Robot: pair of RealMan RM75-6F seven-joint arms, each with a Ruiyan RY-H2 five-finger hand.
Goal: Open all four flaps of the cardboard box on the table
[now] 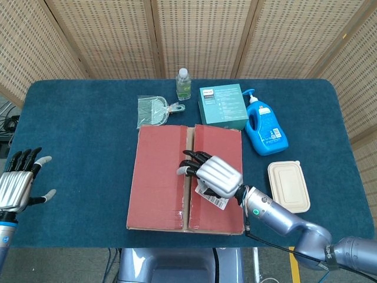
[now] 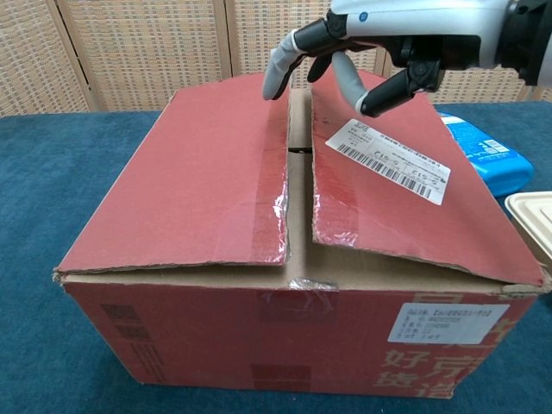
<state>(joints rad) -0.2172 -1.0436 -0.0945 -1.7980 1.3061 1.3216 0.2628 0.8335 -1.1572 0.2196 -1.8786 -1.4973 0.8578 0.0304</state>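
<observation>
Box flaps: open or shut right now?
Mostly shut: both top flaps lie nearly flat, with a narrow gap between them. Right robot hand reaches over the seam.

We see the cardboard box sitting near the middle of the blue table, a red-topped carton with its two long top flaps lying almost shut and a narrow seam running front to back between them. From the chest view both flaps are slightly lifted along the seam, torn clear tape clings to their inner edges, and plain brown card shows in the gap. A white barcode label is stuck on the right flap.
</observation>
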